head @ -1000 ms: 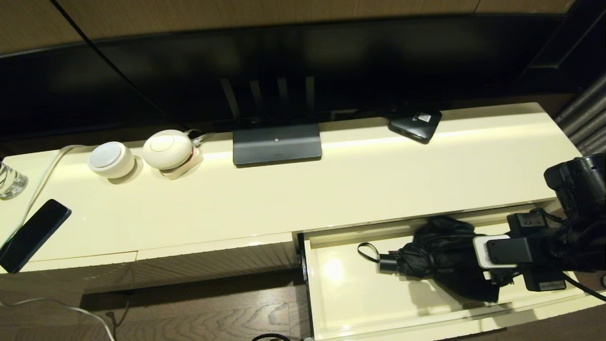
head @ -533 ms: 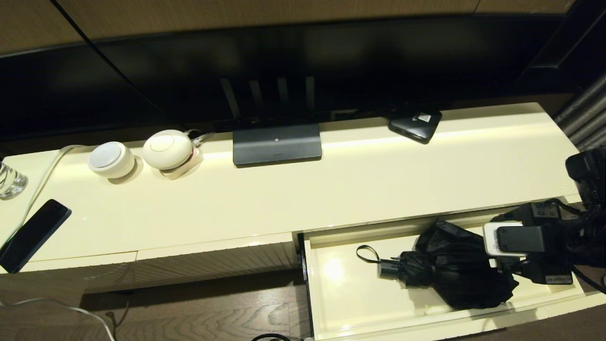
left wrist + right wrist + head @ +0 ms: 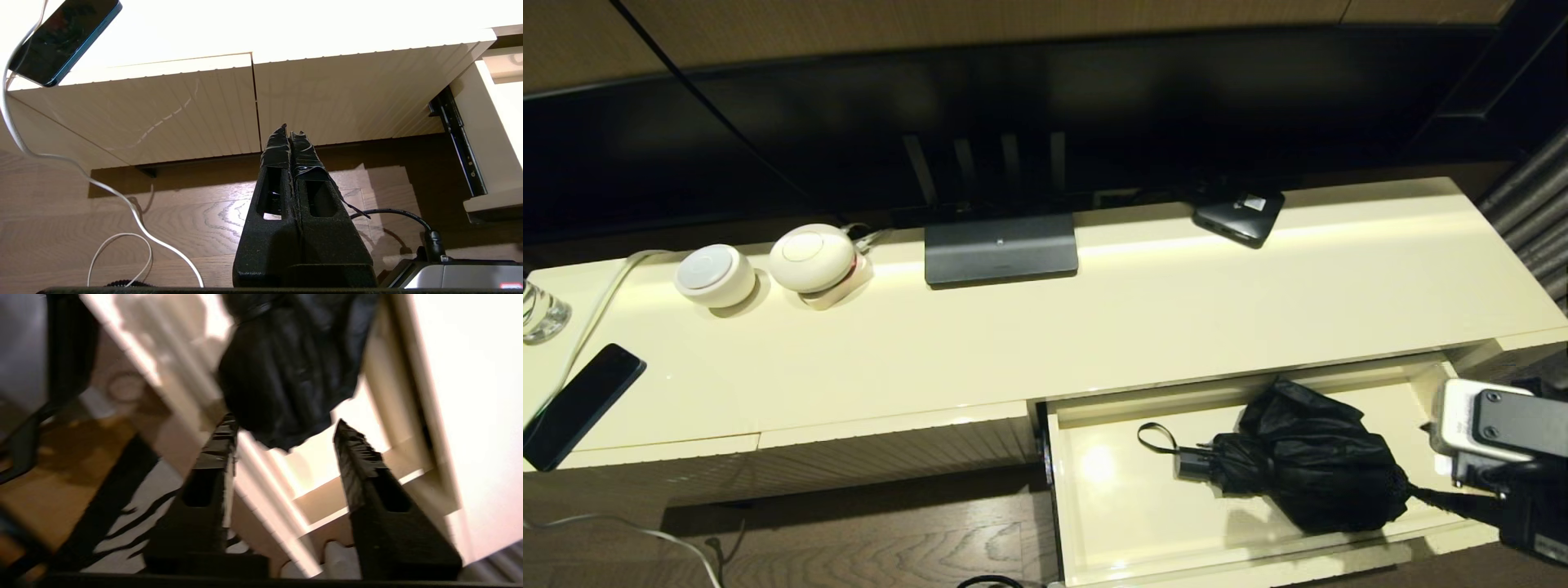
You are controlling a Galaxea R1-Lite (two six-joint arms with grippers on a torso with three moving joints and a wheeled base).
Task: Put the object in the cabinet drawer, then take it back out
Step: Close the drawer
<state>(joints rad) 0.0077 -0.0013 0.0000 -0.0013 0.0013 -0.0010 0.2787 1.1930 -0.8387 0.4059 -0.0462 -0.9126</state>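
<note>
The object, a black compact umbrella point(image 3: 1307, 469), lies loose in the open cabinet drawer point(image 3: 1111, 506), handle and wrist loop pointing left. My right gripper point(image 3: 284, 422) hangs at the drawer's right end, just off the bunched canopy point(image 3: 286, 371). It is open, with nothing between its fingers point(image 3: 359, 457). In the head view one dark finger point(image 3: 1445, 499) reaches towards the canopy's right tip. My left gripper point(image 3: 288, 128) is shut and parked low over the wood floor, facing the closed ribbed panels.
On the cabinet top stand a dark router, a small black box point(image 3: 1240, 214), two white round devices point(image 3: 715, 275) and a glass point(image 3: 539, 310). A phone point(image 3: 578, 404) lies at the left front edge, with a white cable point(image 3: 122, 200) trailing to the floor.
The right gripper has let go of the umbrella and drawn back to the right. The umbrella has settled onto the drawer floor, shifted slightly right. The left arm has not moved.
</note>
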